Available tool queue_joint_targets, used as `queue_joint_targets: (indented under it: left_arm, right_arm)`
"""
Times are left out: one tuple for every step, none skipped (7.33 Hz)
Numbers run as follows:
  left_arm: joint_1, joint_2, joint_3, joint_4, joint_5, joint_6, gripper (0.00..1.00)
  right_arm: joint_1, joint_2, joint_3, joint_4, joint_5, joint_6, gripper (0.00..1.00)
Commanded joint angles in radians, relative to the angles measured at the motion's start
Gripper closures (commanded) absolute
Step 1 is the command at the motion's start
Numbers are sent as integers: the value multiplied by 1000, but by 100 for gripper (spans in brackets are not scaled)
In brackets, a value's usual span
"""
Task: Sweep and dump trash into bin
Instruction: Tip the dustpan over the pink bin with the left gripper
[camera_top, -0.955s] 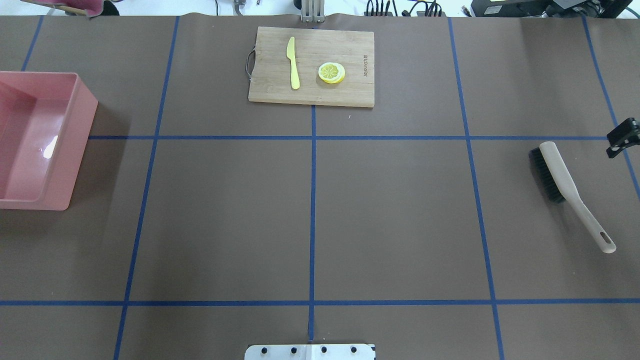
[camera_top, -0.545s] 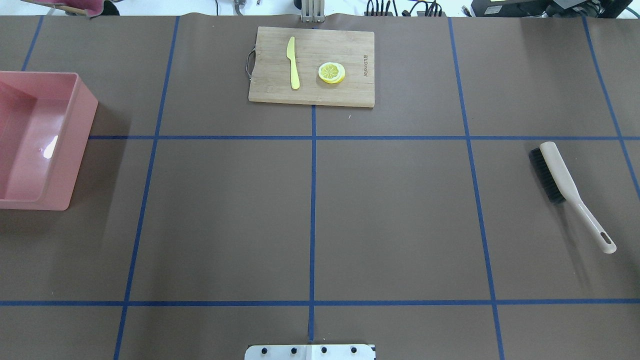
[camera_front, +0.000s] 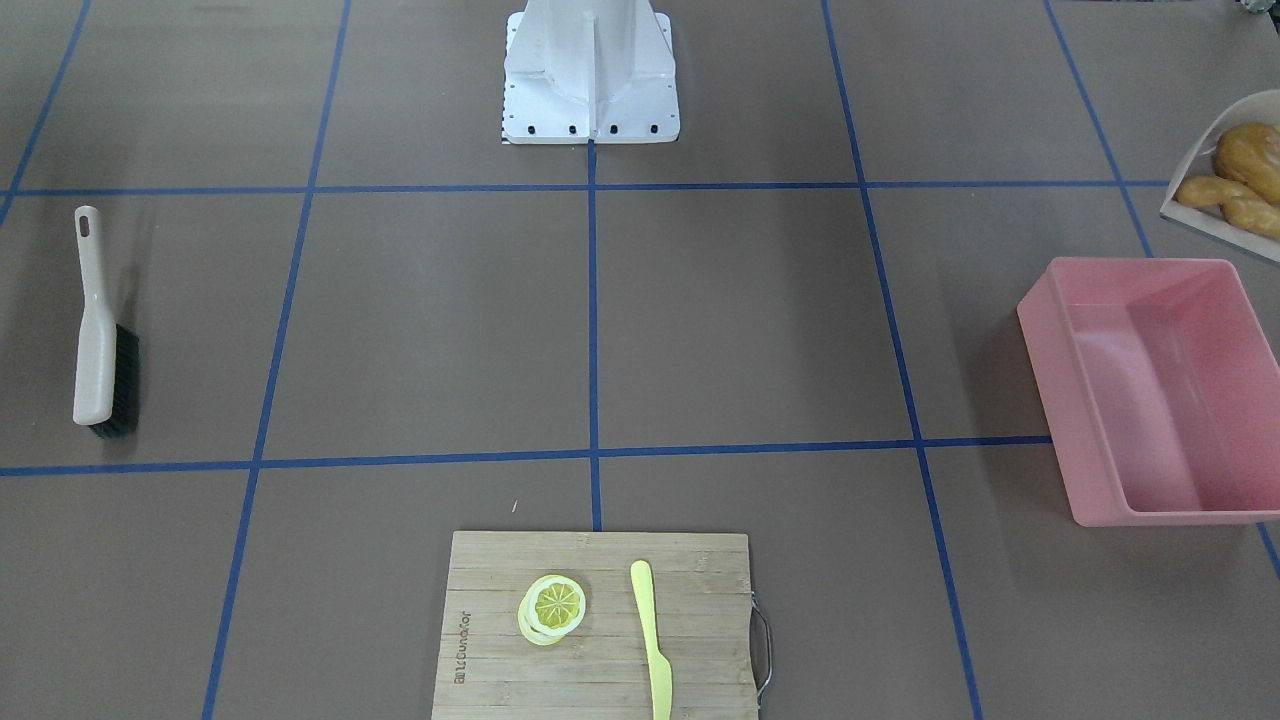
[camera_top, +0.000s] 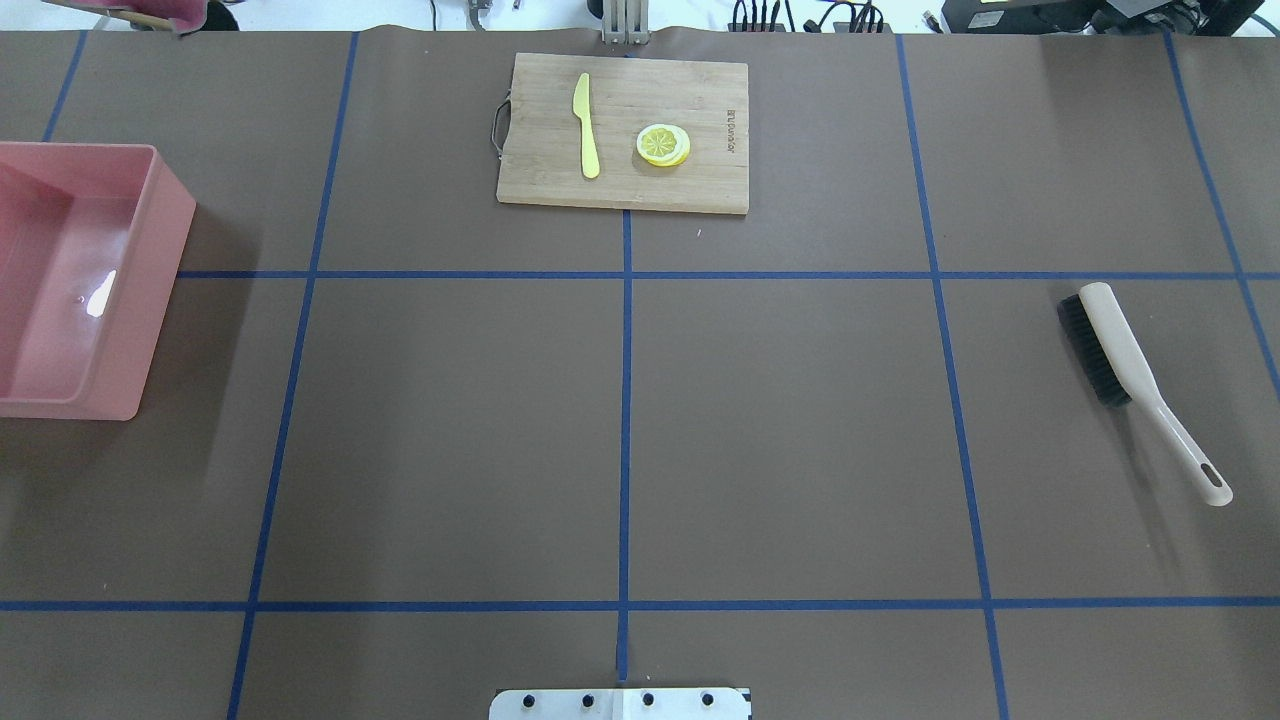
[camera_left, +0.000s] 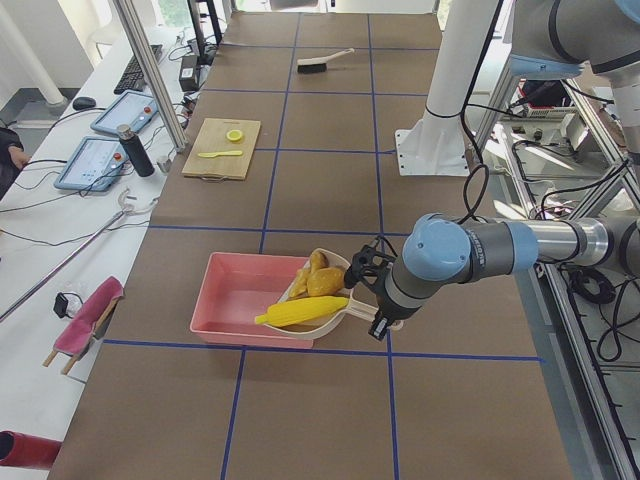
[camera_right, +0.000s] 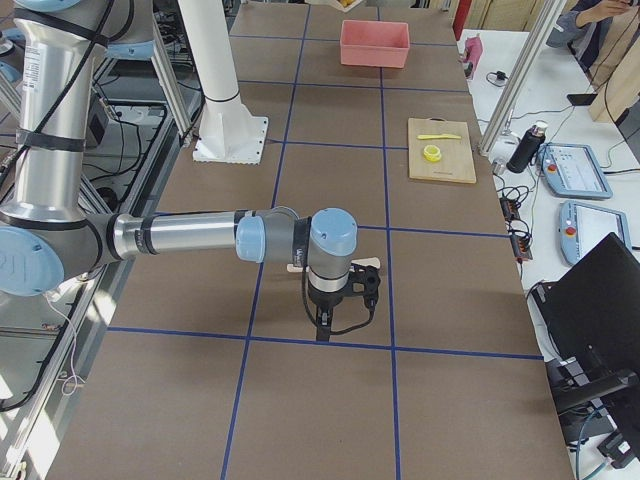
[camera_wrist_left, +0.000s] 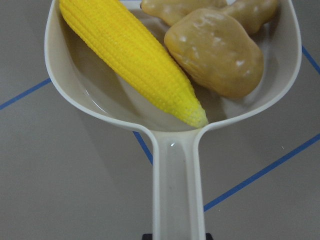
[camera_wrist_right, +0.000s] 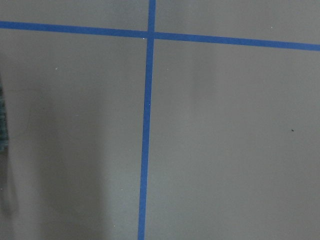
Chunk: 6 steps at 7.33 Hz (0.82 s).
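1. Overhead: the right gripper (camera_right: 322, 322) showed at the right edge of the table (camera_top: 800, 450) a second ago and is now gone from this view. The brush (camera_top: 1125, 345) lies where it lay, with nothing on it. The bin (camera_top: 60, 300) at the left has no trash in it. I judge the sweeping finished.
2. Front-facing: the dustpan (camera_front: 1195, 160) pokes in at the upper right, on the robot's side of the bin, with two tan pieces in it (the corn falls outside this frame).
3. Exterior left: the left gripper (camera_left: 366, 296) carries the dustpan by its handle at the bin's robot-side rim. The corn cob (camera_left: 300, 313) lies lengthwise in the pan, its tip toward the handle. Nothing is tipped out yet, so dumping looks like the step in hand.
4. Exterior right: the right gripper hangs over the table just beside the brush. Its fingers stand wide open.
5. Left wrist: the corn, the potato-like lump (camera_wrist_left: 215, 60) and the ginger-like piece (camera_wrist_left: 250, 12) all sit in the pan. Dark fingertips (camera_wrist_left: 147, 236) flank the handle at the bottom edge, clamped on it.
6. Right wrist: only table, blue tape (camera_wrist_right: 146, 125) and a sliver of bristles show, and no fingers.
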Motion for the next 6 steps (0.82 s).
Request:
queue_joint_targets:
  left_arm:
    - [0, -67, 76, 6, 7, 3, 100]
    - [3, -103, 83, 16, 54, 0, 100]
    - [9, -135, 92, 52, 92, -1, 100]
    - [29, -194, 83, 134, 137, 2, 100]
    - [47, -212, 80, 148, 204, 5, 100]
    - [102, -229, 81, 147, 227, 2, 100]
  right_arm:
    - [0, 3, -29, 48, 8, 1, 0]
    - [0, 3, -29, 48, 7, 1, 0]
    - [0, 3, -26, 52, -2, 0, 0]
    - [0, 3, -28, 52, 7, 1, 0]
    - [0, 3, -28, 46, 7, 4, 0]
    - [0, 0, -29, 41, 7, 7, 0]
